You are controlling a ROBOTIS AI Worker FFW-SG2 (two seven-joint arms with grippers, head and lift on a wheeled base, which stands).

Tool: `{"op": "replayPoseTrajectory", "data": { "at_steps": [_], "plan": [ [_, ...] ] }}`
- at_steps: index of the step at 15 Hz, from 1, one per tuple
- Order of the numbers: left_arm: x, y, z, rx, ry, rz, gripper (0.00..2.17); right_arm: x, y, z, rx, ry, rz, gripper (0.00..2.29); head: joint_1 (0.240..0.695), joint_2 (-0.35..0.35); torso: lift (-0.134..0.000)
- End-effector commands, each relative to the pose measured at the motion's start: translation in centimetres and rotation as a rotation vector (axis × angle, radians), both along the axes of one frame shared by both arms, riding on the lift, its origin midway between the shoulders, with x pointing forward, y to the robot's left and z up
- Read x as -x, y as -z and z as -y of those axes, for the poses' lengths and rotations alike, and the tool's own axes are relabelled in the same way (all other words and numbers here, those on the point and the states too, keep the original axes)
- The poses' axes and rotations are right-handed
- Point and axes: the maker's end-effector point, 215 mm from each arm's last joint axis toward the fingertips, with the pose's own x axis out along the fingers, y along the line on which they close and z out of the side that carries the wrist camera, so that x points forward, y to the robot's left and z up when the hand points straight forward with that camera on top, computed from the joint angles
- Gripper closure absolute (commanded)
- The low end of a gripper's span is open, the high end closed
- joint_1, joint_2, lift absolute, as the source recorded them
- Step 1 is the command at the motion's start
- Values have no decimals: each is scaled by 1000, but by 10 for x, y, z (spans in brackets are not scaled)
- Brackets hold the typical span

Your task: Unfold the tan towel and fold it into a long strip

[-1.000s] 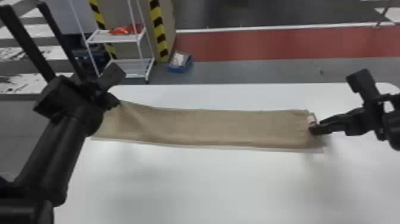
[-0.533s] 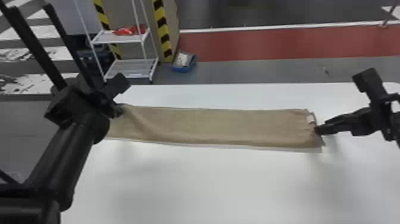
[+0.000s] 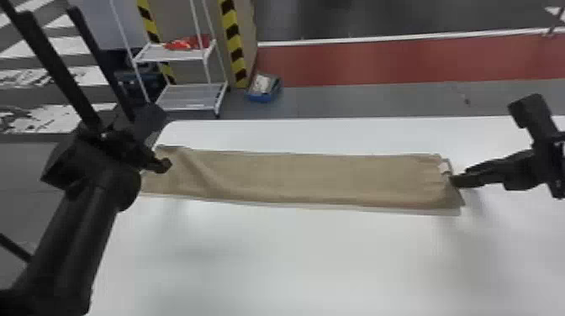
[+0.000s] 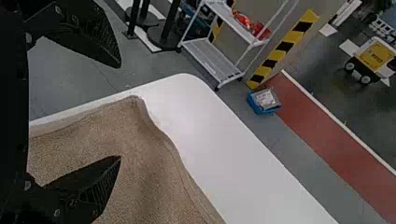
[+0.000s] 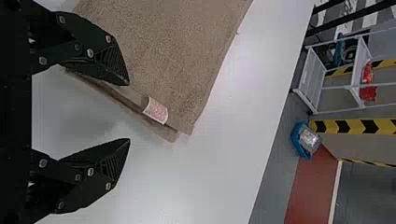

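The tan towel (image 3: 302,178) lies across the white table as a long strip, with slanting creases near its left end and its layers slightly offset along the near edge. At that left end is my left gripper (image 3: 166,165); in the left wrist view the left gripper (image 4: 120,112) stands open, one finger over the towel (image 4: 154,172). My right gripper (image 3: 456,180) is at the strip's right end, beside a small pale label. Seen from the right wrist, the right gripper (image 5: 129,112) is open, one finger over the towel (image 5: 173,51) near the label (image 5: 155,110).
The white table (image 3: 294,260) extends in front of the towel and to its right. Beyond its far edge, on the floor, stand a white shelf rack (image 3: 189,94) with a red item on it and a blue box (image 3: 265,90) beside a striped post.
The left arm has shifted to the left and a little nearer along the towel's left end. The right gripper has moved only slightly; in the head view the scene has shifted a little.
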Motion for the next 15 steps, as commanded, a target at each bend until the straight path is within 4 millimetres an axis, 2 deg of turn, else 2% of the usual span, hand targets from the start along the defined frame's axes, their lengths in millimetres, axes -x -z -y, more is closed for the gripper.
{"op": "replayPoseTrajectory", "data": {
  "at_steps": [1,3,4,7,12,15],
  "plan": [
    [16,-8,-12,77,-32,44,87,-1,-1,-8,-7,-7,3,539,695,153,-123],
    [29,-5,-20,119,-53,53,90,-6,-4,-15,0,-16,19,539,695,172,-123],
    [33,-3,-24,127,-61,57,90,-7,-3,-26,-10,-30,24,539,695,178,-123],
    [41,4,-26,148,-71,56,100,-4,3,-39,-14,-45,5,539,695,205,-123],
    [47,-1,-28,227,-92,94,110,6,21,-28,13,-31,-31,539,695,217,-123],
    [49,2,-27,228,-91,89,130,6,20,-30,-3,-26,-28,539,695,215,-123]
  ]
}}
